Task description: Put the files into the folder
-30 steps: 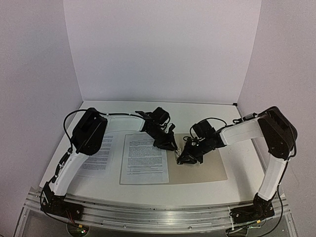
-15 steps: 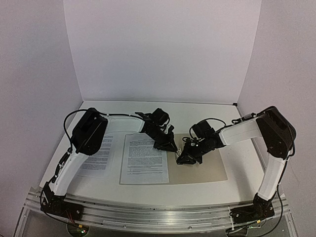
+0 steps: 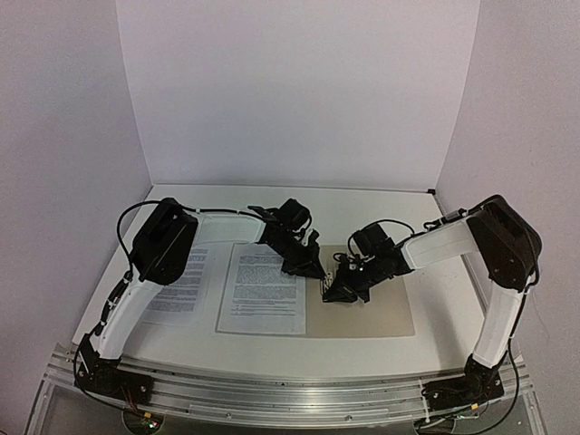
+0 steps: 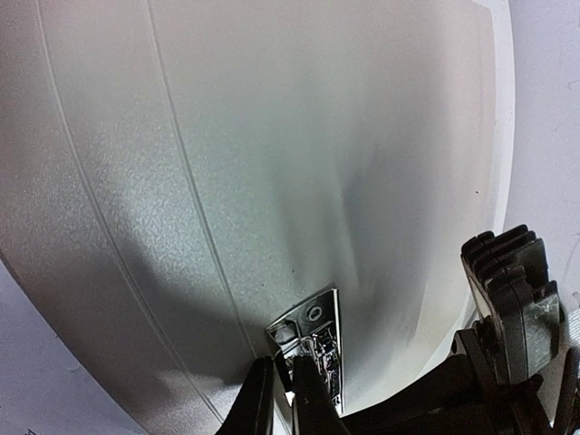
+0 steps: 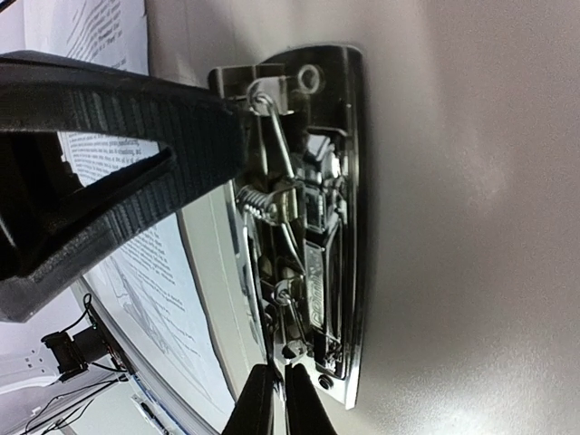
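Folder (image 3: pixel 381 313): one, tan, lying open and flat on the table, right of centre.
Clip (image 5: pixel 313 227): one, metal, at the spine.
Files: two. First sheet (image 3: pixel 263 290) lies just left of the clip. Second sheet (image 3: pixel 177 288) lies further left, partly hidden by the left arm (image 3: pixel 163 240).
Left gripper (image 4: pixel 283 399): narrow, pinched on the clip's wire.
Right gripper (image 5: pixel 275 399): fingers nearly together at the clip's end; grip unclear.
Surface: white table (image 3: pixel 444 340), pale walls (image 3: pixel 299 91).

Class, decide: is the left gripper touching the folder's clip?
Touching. The right wrist view shows the left gripper pressed against the clip at its top.
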Robot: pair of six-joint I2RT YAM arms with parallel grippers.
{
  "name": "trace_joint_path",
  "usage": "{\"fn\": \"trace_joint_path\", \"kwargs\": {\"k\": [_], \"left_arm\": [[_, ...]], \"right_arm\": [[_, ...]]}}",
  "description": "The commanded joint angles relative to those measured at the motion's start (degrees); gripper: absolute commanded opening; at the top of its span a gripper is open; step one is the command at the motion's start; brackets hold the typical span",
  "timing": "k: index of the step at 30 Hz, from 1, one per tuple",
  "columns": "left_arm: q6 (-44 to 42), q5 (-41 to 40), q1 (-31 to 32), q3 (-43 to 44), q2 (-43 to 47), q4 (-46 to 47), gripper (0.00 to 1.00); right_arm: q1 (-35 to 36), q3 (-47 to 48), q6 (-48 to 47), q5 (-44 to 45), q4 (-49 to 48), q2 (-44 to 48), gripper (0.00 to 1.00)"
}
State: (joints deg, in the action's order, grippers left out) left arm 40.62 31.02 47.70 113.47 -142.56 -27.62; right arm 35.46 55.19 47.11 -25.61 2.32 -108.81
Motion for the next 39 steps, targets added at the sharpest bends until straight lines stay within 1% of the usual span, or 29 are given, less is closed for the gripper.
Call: {"fn": "trace_joint_path", "kwargs": {"k": [1,3,7,18,23,28,35,39], "left_arm": [[-0.08,-2.74,0.55,-0.93,-1.03,-4.33,0.05],[-0.54,-3.06,0.55,-0.89,-1.08,-4.5,0.04],[-0.82,-3.28,0.47,-1.07,-1.3,-4.81,0.0],[-0.43,-3.68,0.28,-1.17,-1.04,-6.07,0.0],[-2.09,-4.09,0.11,-1.06,-1.32,-6.14,0.0],[-5.06,-4.18,0.12,-1.03,-1.58,-6.51,0.0],[-11.41,-4.55,0.04,0.2,-2.39,-8.16,0.0],[-12.05,-4.42,-0.21,0.01,-2.77,-9.14,0.0]], "right_arm": [[0.4,-4.19,-0.82,6.33,2.98,-2.94,0.04],[0.4,-5.31,-0.47,8.07,3.53,-2.81,0.02],[0.4,-6.23,-0.96,10.85,5.59,-3.52,0.01],[0.49,-8.06,-3.65,16.94,11.7,-6.29,0.0],[0.48,-8.95,-1.77,19.85,12.94,-7.84,0.0],[0.48,-9.52,0.73,22.69,13.48,-5.54,0.0],[0.51,-10.13,3.5,28.15,15.69,-1.06,0.0],[0.52,-9.42,3.04,30.75,17.47,-0.8,0.0]]}}
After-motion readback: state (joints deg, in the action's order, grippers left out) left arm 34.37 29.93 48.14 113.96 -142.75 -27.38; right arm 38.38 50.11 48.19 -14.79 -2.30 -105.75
